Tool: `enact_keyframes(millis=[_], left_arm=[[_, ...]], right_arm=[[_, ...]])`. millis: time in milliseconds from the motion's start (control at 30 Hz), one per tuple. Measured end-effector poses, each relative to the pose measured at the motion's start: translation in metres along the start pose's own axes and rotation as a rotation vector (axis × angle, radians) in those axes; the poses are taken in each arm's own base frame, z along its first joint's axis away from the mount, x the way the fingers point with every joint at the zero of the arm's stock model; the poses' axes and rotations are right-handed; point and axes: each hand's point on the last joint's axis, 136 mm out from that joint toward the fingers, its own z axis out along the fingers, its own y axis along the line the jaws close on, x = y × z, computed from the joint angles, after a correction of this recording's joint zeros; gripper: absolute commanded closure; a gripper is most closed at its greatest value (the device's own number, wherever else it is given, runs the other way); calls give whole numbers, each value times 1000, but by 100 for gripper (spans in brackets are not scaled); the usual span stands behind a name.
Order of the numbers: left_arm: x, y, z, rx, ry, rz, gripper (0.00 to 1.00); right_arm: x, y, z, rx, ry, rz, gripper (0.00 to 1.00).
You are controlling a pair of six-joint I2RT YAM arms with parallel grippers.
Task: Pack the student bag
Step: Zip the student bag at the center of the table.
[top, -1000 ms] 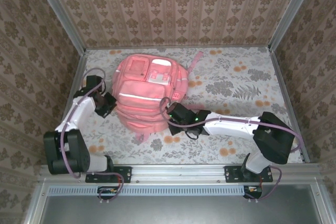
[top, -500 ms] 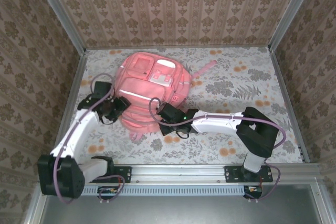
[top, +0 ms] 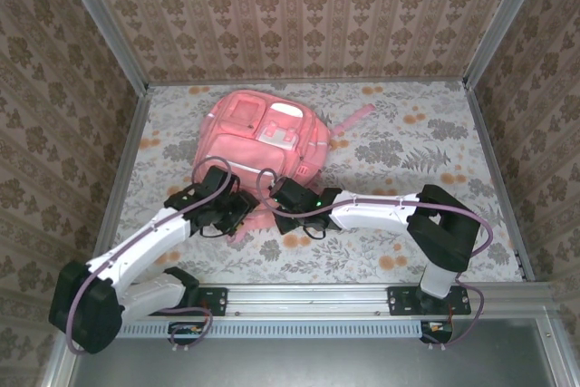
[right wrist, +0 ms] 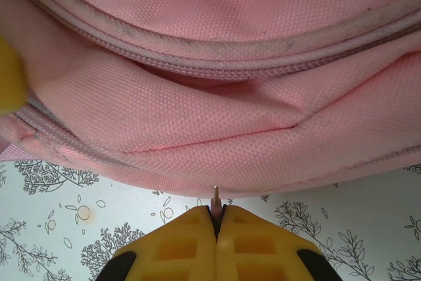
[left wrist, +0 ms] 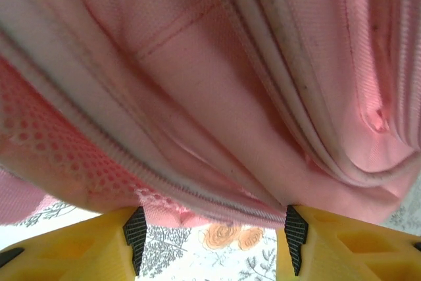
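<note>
One pink student bag [top: 272,144]; white trim stripes [top: 256,167]; grubby zip seams [right wrist: 217,65].

Soft even light, faint shadows, close-ups blurred

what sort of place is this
Probably a robot test cell dressed as a room: brown damask wallpaper panels held in bare aluminium frame posts, and a floral-print table with a metal mounting rail along its near edge.
</note>
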Motion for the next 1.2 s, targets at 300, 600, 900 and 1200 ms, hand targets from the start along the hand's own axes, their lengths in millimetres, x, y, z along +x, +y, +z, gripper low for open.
enact_keyframes(millis=[300, 600, 900, 1200], left_arm=[[-11, 3, 8, -78, -61, 22, 100], [-21, 6, -20, -40, -132, 37, 100], [-22, 7, -32, -19, -150, 47, 100], [-12, -12, -28, 53, -102, 78, 100]], right_arm=[[-1, -1, -7, -8, -10, 3, 100], [-12, -47, -23, 46, -60, 78, 100], [-29, -135, -12, 194, -70, 159, 100], [-45, -176, -4, 236, -62, 176, 100]])
